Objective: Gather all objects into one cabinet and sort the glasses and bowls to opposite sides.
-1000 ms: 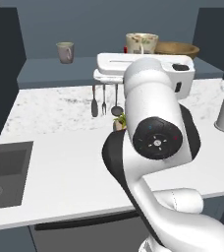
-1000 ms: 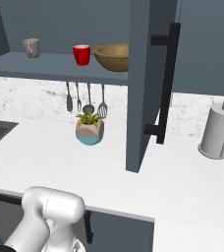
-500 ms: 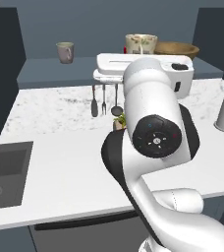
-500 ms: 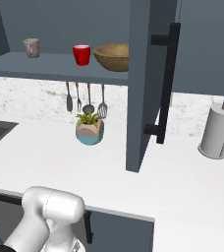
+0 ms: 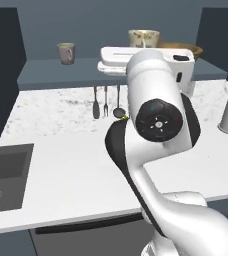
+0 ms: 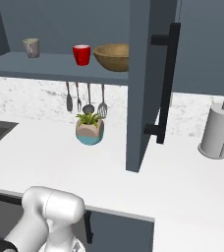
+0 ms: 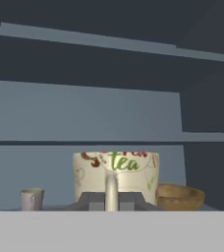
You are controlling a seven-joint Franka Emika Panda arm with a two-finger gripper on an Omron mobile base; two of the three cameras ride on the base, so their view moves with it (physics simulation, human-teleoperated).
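My gripper is shut on the handle of the cream patterned mug, which has "tea" printed on it. The mug is held upright at shelf height in the open cabinet. From the left base camera the mug pokes up behind my white hand. On the shelf the taupe mug stands left, the red cup in the middle, and the wooden bowl right. The bowl lies just right of the held mug, the taupe mug to its left. A small teal-and-peach vessel holding a plant sits on the counter.
The cabinet's open door with its black bar handle juts over the white counter. Utensils hang under the shelf. A paper towel roll stands at the right, and a sink at the left.
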